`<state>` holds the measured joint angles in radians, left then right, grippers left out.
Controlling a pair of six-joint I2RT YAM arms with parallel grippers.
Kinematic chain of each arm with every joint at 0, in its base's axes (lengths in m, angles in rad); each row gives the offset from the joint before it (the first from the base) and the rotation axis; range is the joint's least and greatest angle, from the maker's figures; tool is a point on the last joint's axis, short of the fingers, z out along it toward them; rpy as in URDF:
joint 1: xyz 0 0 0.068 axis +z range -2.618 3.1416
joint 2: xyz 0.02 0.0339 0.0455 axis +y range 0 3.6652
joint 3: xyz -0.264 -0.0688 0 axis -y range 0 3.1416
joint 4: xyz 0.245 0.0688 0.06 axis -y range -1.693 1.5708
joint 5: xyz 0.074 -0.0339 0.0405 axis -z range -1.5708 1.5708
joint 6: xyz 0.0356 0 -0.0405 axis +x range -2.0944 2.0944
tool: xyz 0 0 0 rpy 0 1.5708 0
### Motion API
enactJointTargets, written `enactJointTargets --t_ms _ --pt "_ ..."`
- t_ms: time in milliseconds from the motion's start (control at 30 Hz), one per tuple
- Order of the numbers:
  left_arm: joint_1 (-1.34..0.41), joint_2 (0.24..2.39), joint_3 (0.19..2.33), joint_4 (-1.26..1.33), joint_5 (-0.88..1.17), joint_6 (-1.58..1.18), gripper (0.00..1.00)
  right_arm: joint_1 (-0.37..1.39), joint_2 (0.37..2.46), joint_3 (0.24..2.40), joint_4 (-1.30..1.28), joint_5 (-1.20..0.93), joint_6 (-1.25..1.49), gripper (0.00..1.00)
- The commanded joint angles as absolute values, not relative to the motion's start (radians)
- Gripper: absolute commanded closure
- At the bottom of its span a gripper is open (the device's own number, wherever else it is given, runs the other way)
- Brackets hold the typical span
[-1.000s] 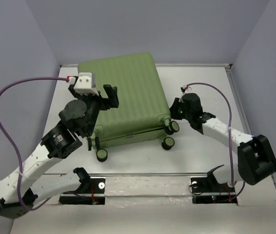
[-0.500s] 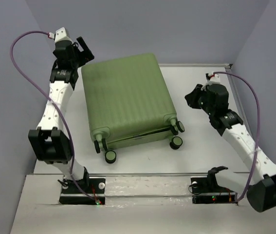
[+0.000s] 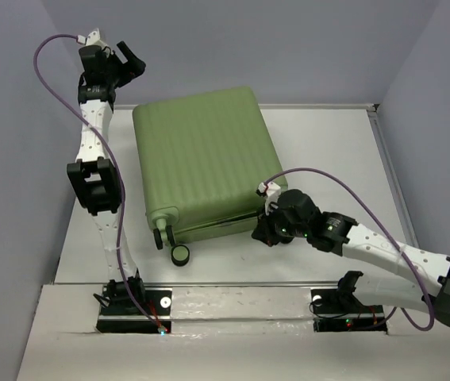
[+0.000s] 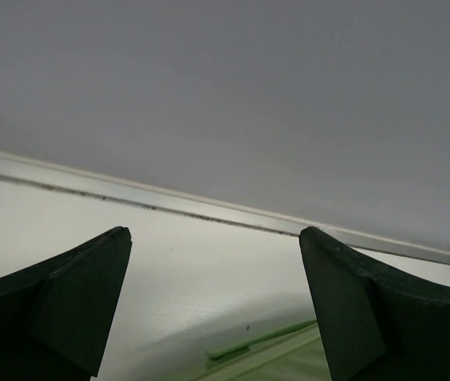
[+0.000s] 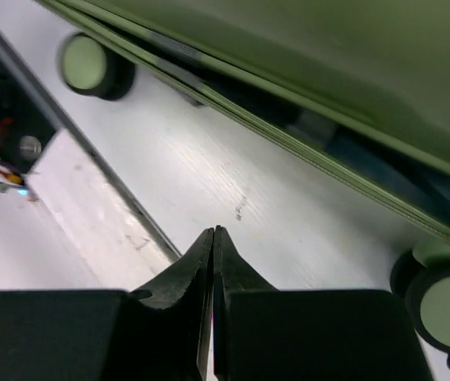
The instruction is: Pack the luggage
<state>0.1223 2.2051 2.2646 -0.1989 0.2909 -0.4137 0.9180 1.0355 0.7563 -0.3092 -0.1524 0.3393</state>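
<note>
The suitcase point(image 3: 205, 163) has a hard, ribbed shell that looks like matt green plastic with a soft sheen. Its wheels point(image 5: 90, 66) look like black rubber with smooth pale green caps, and the white table point(image 5: 232, 190) is smooth, faintly grained.

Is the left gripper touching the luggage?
Apart. The top external view shows the left gripper up by the back wall, with a gap between it and the luggage; its wrist view shows open fingers holding nothing.

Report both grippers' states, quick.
Left gripper: open, holding nothing.
Right gripper: shut, holding nothing, down beside the wheel end of the luggage.
</note>
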Motion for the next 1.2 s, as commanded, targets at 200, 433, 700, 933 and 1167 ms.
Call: enactJointTargets --t_ms 200,433,700,933,1167 --pt "0.061 2.436 2.460 0.038 0.549 -0.345 0.01 0.923 1.199 0.788 -0.301 0.275 0.410 0.93" --pt "0.028 2.450 2.271 0.108 0.580 -0.309 0.05 0.868 1.292 0.805 -0.175 0.379 0.440 0.93" --pt "0.028 2.098 1.574 0.487 0.473 -0.483 0.07 0.691 1.333 0.868 -0.020 0.206 0.381 0.93" --pt "0.006 1.761 1.131 0.597 0.238 -0.641 0.11 0.592 1.463 1.031 0.038 0.022 0.377 0.93" --pt "-0.115 1.207 0.564 0.572 -0.035 -0.792 0.11 0.581 1.763 1.482 0.003 -0.190 0.405 0.87"
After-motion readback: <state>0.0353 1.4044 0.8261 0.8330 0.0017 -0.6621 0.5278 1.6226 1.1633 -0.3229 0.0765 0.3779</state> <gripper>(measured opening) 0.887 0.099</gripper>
